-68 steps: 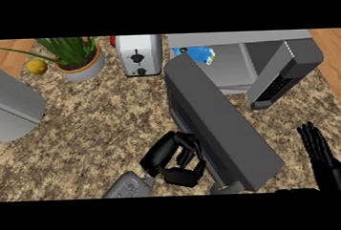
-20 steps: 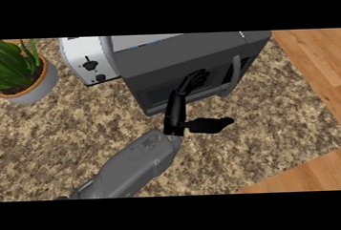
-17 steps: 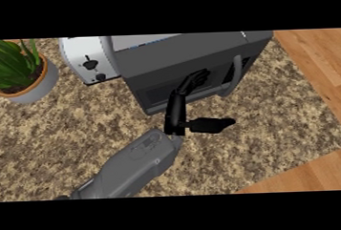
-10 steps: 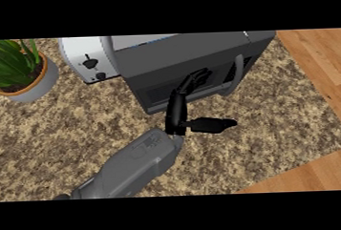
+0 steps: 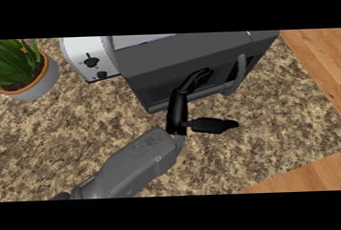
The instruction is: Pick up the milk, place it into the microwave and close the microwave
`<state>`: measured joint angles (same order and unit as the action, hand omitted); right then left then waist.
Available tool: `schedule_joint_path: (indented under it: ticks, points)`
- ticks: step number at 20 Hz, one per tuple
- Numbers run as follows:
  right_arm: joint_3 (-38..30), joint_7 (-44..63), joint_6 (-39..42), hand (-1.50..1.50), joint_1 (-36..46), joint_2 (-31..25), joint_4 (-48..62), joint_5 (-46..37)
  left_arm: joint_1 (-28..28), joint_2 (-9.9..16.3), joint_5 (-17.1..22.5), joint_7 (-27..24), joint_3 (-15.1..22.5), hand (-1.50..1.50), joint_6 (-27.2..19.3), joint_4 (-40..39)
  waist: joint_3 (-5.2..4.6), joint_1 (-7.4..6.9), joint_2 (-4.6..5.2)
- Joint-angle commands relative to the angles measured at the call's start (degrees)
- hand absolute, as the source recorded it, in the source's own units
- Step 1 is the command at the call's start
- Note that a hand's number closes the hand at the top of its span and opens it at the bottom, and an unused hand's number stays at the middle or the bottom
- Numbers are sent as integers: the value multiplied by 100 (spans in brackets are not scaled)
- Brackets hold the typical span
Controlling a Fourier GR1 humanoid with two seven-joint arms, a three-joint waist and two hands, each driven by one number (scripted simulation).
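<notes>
The grey microwave [image 5: 192,59] stands at the top middle of the head view with its door shut flat against the body. A vertical handle [image 5: 237,74] runs down the door's right side. My left hand [image 5: 177,109] reaches up from a grey forearm at the lower left. Its straight fingers [image 5: 197,80] touch the door face just left of the handle, and its thumb [image 5: 212,126] sticks out to the right over the counter. The hand is open and holds nothing. Only a thin blue sliver of the milk shows along the door's top edge. My right hand is out of the picture.
A white toaster [image 5: 87,57] stands against the microwave's left side. A potted green plant [image 5: 20,69] sits at the far left. The speckled stone counter [image 5: 68,125] ends at the right and lower right, where wood floor [image 5: 319,64] shows.
3.4 s ago the microwave door stood open with the left hand behind it; now the door is shut. Over the last second the hand has stayed against the door, barely moving.
</notes>
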<state>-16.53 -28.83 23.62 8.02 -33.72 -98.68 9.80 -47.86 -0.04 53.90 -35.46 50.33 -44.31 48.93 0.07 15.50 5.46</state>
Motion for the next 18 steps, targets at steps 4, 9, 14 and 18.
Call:
schedule_joint_path:
  ticks: [4, 9, 14, 18]
  points:
    - [278, 261, 468, -150, 27, 449, 513, 964, -442, 4, 260, -69, -298, -150, -87, -407, 0, 23, 46]
    - [208, 389, 659, -150, 204, 344, 821, 1266, -418, 4, 408, -211, -325, -150, -61, -490, -8, -20, 68]
    - [134, 477, 869, -150, 351, 174, 1025, 1489, -421, 4, 515, -317, -299, -150, -33, -543, -14, 77, 89]
    - [55, 549, 1021, -150, 523, 48, 1238, 1708, -442, 4, 597, -388, -276, -150, -38, -570, -10, 66, 83]
